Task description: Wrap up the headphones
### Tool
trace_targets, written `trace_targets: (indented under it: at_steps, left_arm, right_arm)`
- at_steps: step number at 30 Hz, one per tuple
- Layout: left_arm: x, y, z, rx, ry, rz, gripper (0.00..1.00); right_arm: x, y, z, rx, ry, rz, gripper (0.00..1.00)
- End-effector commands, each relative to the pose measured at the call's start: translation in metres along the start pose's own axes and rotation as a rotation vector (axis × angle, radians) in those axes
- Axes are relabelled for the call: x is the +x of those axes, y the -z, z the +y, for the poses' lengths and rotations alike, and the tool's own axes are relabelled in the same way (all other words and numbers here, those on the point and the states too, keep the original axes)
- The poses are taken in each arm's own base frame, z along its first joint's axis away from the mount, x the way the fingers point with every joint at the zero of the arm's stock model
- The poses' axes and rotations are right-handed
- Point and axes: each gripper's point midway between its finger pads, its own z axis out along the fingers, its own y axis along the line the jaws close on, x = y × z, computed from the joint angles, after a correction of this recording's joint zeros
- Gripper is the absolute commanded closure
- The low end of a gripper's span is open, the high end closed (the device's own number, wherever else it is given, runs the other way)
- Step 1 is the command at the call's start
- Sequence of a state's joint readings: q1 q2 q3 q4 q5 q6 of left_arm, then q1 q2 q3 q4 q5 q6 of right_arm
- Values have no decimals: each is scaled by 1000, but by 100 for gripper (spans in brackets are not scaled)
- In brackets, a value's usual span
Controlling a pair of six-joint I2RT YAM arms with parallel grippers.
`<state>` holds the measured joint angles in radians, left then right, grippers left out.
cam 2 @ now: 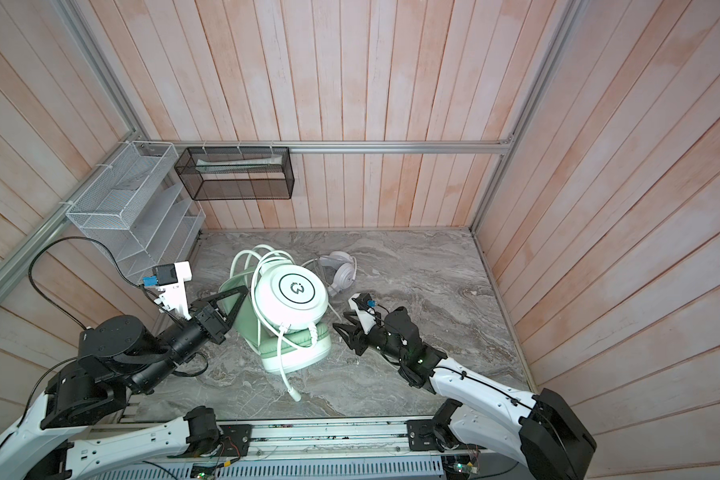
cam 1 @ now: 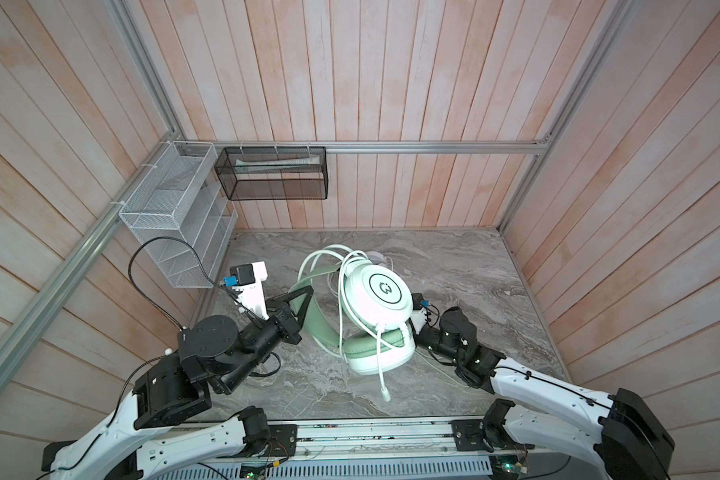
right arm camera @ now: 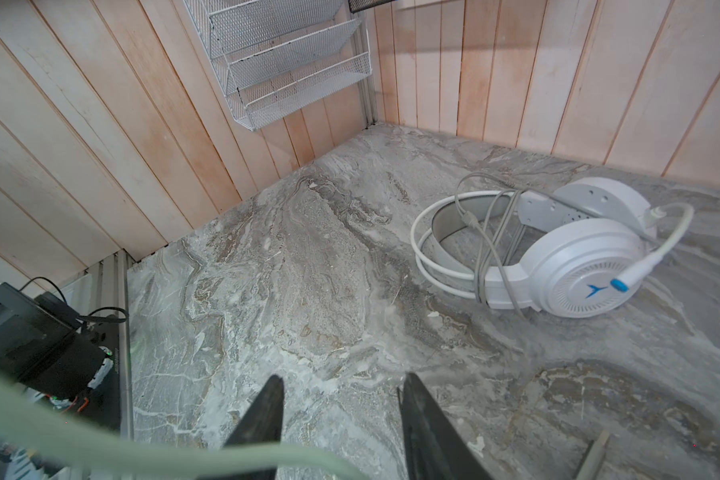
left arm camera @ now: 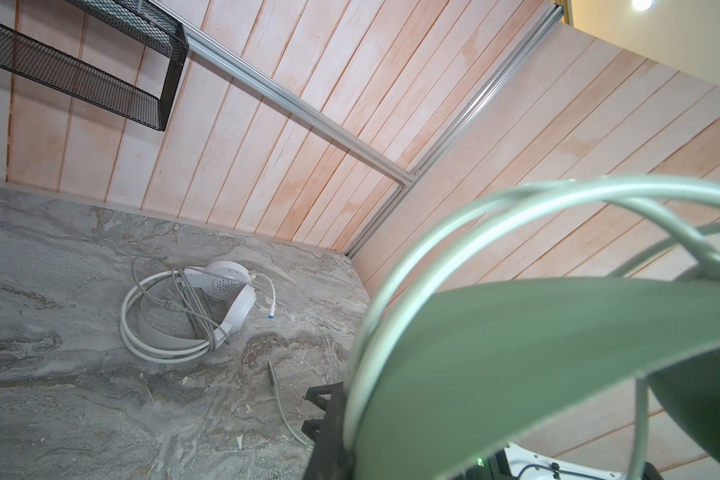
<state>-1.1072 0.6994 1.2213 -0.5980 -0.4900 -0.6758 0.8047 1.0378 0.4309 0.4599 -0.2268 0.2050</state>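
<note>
We've got the left gripper (cam 2: 234, 301) clamped on the headband of the mint headset (cam 2: 294, 295), gripping from nine o'clock, mid-table. At its three o'clock, the right gripper (right arm camera: 337, 382) has its jaws apart and seemingly empty. The white headset (right arm camera: 574, 266) lies at the table's (right arm camera: 308, 249) twelve o'clock, cable looped around it.

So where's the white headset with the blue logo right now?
In a top view the white headset lies on the table toward the back wall, just behind the mint green headset.
</note>
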Motion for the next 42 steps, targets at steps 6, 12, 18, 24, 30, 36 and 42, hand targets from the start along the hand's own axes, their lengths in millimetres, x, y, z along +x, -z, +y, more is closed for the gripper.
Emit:
trace_targets:
  at_steps: [6, 12, 18, 24, 30, 36, 42]
  left_arm:
    - [-46, 7, -18, 42, 85, -161, 100]
    - [-51, -11, -8, -79, 9, -220, 100]
    - [-60, -43, 29, -311, -141, -221, 100]
    - [-59, -93, 95, -438, -104, -118, 100]
    - [-35, -134, 159, -598, -112, -7, 100]
    - [17, -143, 206, -724, -203, 139, 100]
    - [87, -128, 207, -752, -332, 285, 100]
  right_arm:
    - [27, -5, 4, 41, -29, -12, 90]
    - [60, -19, 57, -17, 31, 65, 100]
    - [55, -13, 115, -117, 112, 85, 100]
    - [59, -1, 168, -220, 170, 138, 100]
    - [44, 5, 227, -288, 317, 188, 100]
    - [-34, 35, 222, -203, 460, 121, 100]
    - [-113, 61, 175, -133, 529, 122, 100]
